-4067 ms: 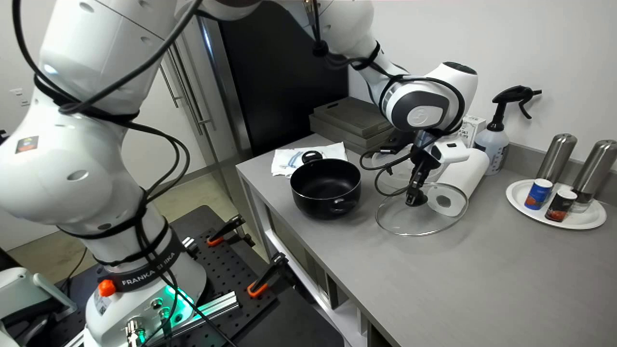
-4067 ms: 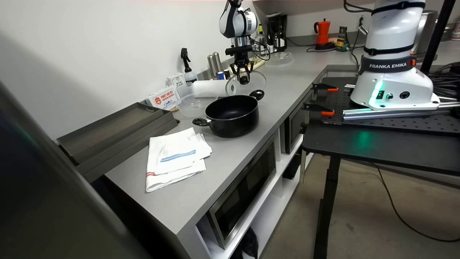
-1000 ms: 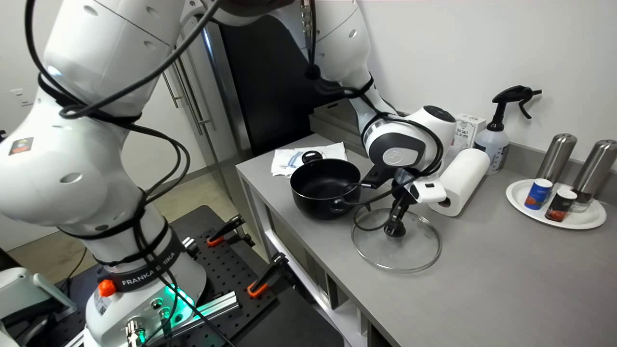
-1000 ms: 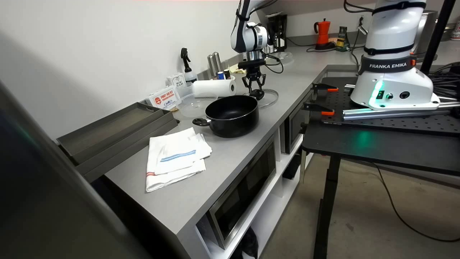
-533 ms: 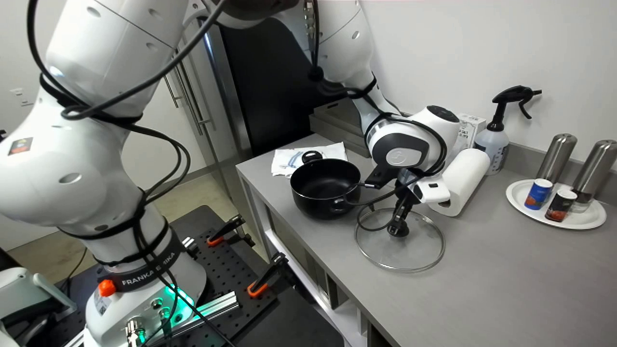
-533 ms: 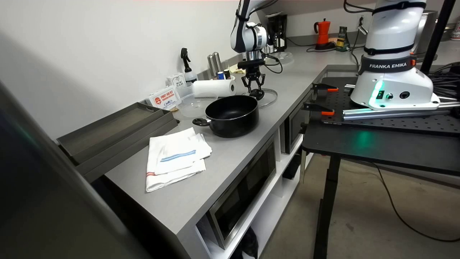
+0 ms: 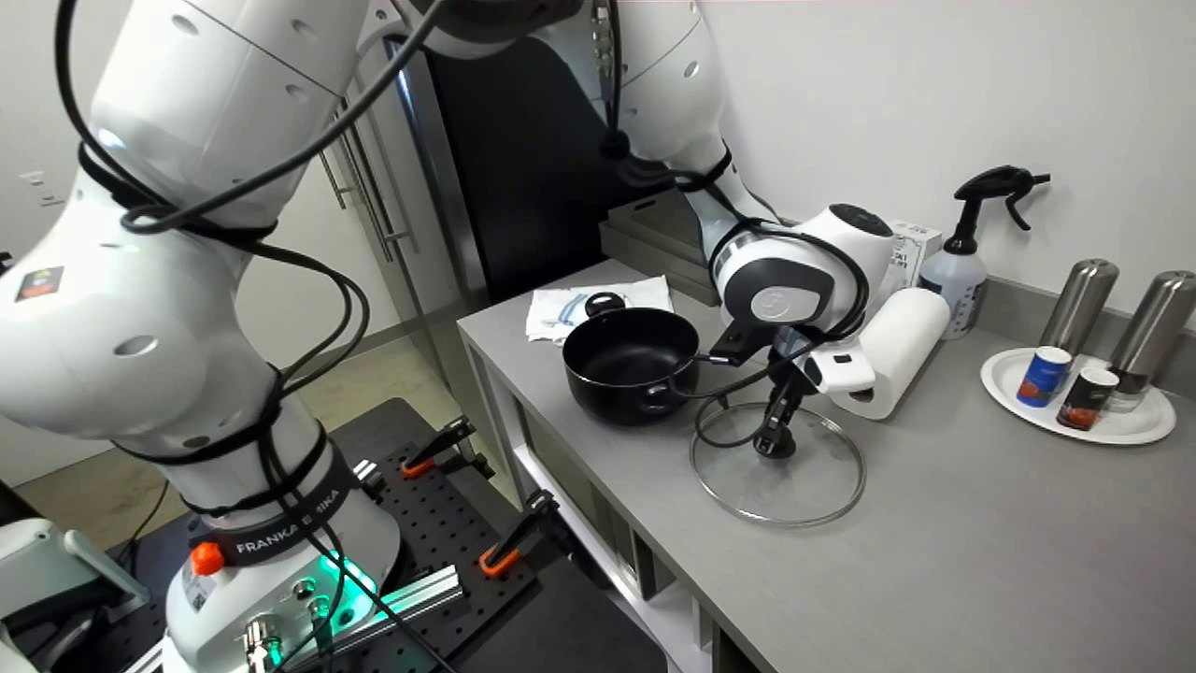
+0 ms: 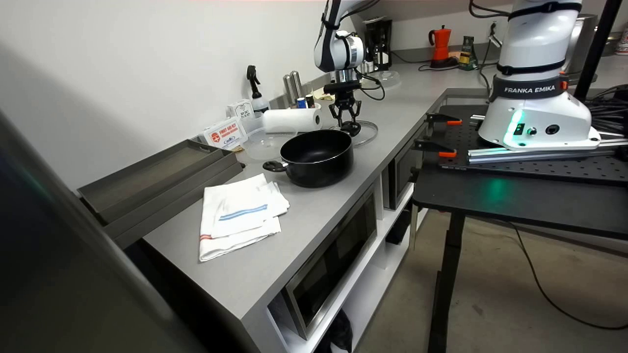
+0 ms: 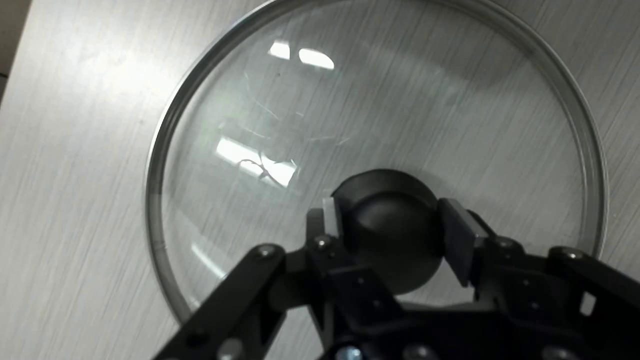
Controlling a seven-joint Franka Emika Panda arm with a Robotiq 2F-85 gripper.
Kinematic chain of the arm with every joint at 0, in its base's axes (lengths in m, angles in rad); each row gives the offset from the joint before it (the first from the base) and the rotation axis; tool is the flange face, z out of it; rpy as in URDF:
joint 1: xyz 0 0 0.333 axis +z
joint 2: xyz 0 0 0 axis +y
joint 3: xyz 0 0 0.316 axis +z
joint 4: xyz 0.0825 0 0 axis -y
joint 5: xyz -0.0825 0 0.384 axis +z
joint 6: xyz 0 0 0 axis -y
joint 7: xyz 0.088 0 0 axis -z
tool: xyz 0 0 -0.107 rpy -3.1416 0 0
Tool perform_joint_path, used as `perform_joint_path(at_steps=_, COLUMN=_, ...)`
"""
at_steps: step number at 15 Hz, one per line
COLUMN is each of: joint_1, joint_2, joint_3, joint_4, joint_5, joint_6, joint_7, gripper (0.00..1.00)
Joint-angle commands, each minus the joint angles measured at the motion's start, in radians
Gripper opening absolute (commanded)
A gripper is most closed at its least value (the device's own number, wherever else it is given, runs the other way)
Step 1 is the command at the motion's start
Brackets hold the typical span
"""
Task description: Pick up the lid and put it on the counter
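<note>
The glass lid [image 7: 794,486] with its thin metal rim and black knob looks level, on or just above the grey counter [image 7: 934,579], right of the black pot [image 7: 612,397]. In an exterior view the lid [image 8: 367,133] shows partly behind the pot [image 8: 319,174]. In the wrist view the lid [image 9: 390,110] fills most of the picture over the counter [image 9: 70,210]. My gripper [image 9: 390,227] has a pad against each side of the knob and is shut on it. The gripper also shows in both exterior views [image 7: 774,437] [image 8: 348,121], pointing down.
A paper towel roll [image 7: 897,355] lies behind the lid. A clear dish [image 8: 267,147], a white towel [image 8: 240,218] and grey trays [image 8: 157,181] are by the pot. A plate [image 7: 1000,397] holds shakers and grinders. The counter's front edge runs close to the lid.
Four seconds ago the lid hung tilted near the paper roll; it has come down and toward the counter's front and levelled. In the last second it has shifted only slightly, gripper still on the knob.
</note>
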Motion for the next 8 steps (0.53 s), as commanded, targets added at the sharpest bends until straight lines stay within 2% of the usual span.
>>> perform_joint_path(at_steps=1, joint_1=-0.008, joint_2=-0.001, joint_3=0.006, joint_4=0.018, joint_5=0.021, joint_6=-0.021, joint_7=-0.022, gripper=0.27)
perform_joint_path(at_steps=3, joint_1=-0.009, joint_2=-0.001, joint_3=0.007, joint_4=0.017, joint_5=0.022, joint_6=-0.021, joint_7=-0.022, gripper=0.25)
perform_joint_path(at_steps=5, joint_1=-0.009, joint_2=-0.002, joint_3=0.007, joint_4=0.017, joint_5=0.022, joint_6=-0.020, joint_7=-0.023, gripper=0.28)
perform_joint_path(at_steps=6, joint_1=-0.009, joint_2=-0.002, joint_3=0.007, joint_4=0.017, joint_5=0.022, joint_6=-0.020, joint_7=-0.023, gripper=0.32)
perform_joint_path(at_steps=7, joint_1=-0.009, joint_2=-0.002, joint_3=0.007, joint_4=0.017, joint_5=0.022, joint_6=-0.020, joint_7=-0.023, gripper=0.41)
perform_joint_path(at_steps=8, joint_1=-0.009, joint_2=-0.002, joint_3=0.007, joint_4=0.017, joint_5=0.022, joint_6=-0.020, joint_7=-0.023, gripper=0.46)
